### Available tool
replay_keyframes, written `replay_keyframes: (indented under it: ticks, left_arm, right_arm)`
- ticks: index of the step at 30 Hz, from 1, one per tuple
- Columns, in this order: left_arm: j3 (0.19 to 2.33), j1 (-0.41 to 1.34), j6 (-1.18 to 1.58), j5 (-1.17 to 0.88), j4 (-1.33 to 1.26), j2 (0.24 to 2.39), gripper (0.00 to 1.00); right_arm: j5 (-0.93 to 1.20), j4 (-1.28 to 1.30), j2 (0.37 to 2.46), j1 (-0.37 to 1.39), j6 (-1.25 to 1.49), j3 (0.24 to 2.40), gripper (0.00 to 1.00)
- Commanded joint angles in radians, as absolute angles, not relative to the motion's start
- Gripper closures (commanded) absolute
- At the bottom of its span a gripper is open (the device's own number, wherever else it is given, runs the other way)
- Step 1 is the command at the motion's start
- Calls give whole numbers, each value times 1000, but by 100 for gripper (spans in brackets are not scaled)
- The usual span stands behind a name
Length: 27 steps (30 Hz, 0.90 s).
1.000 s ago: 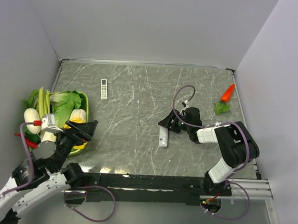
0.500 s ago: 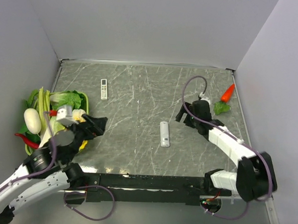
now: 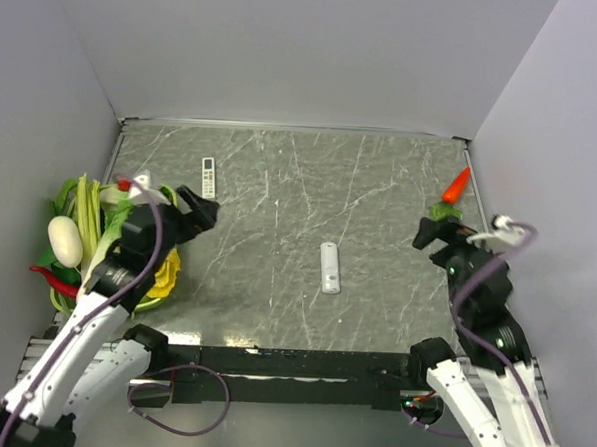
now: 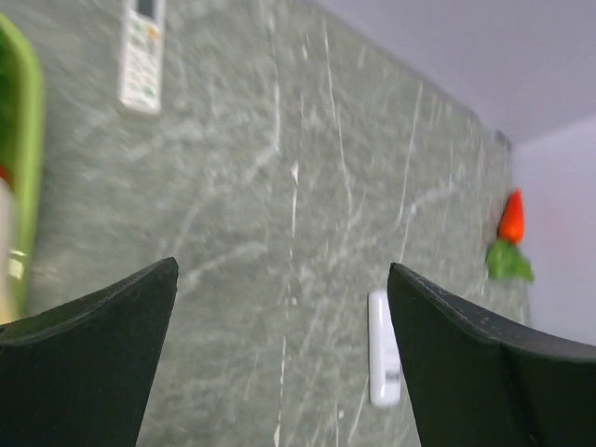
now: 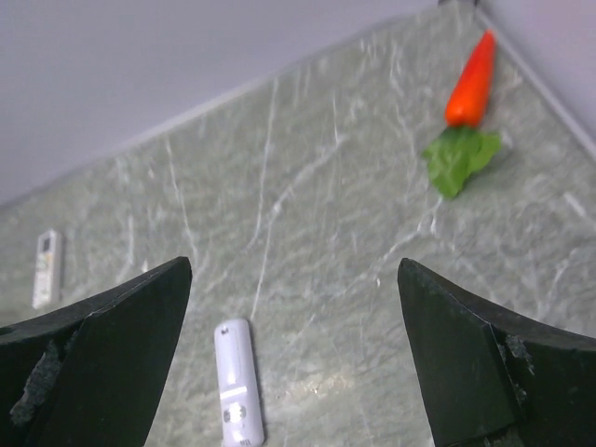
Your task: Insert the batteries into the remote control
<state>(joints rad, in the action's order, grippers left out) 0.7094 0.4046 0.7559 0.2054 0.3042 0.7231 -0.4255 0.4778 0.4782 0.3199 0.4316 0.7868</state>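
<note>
While the remote control [image 3: 329, 268] lies mid-table [image 3: 270, 202], well apart from every edge, the left gripper [image 3: 201, 210] hangs near the slim remote [image 3: 209, 177] and the right gripper [image 3: 427, 231] near the carrot [image 3: 457, 185], both with jaws spread.

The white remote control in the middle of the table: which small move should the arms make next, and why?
Probably none toward it: I would bring both arms to rest. The remote control lies flat and alone, the left gripper and right gripper are open, empty and apart from it, and no loose green battery shows. Whether it is loaded I cannot tell.
</note>
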Motion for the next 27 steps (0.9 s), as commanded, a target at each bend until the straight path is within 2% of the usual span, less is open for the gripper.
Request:
replay_keyframes:
  ticks: [1, 6, 13, 27]
  left_arm:
    - [833, 267, 720, 167, 375, 582, 3]
    - [1017, 224, 641, 453, 549, 424, 3]
    - [1161, 224, 511, 647, 643, 252, 3]
    - [1163, 224, 511, 650, 681, 255, 3]
  right_arm:
    - [-474, 531, 309, 316, 353, 802, 0]
    - [-437, 543, 197, 318, 282, 821, 0]
    - [-442, 522, 78, 318, 192, 811, 0]
    - [-419, 483, 15, 318, 160, 770, 0]
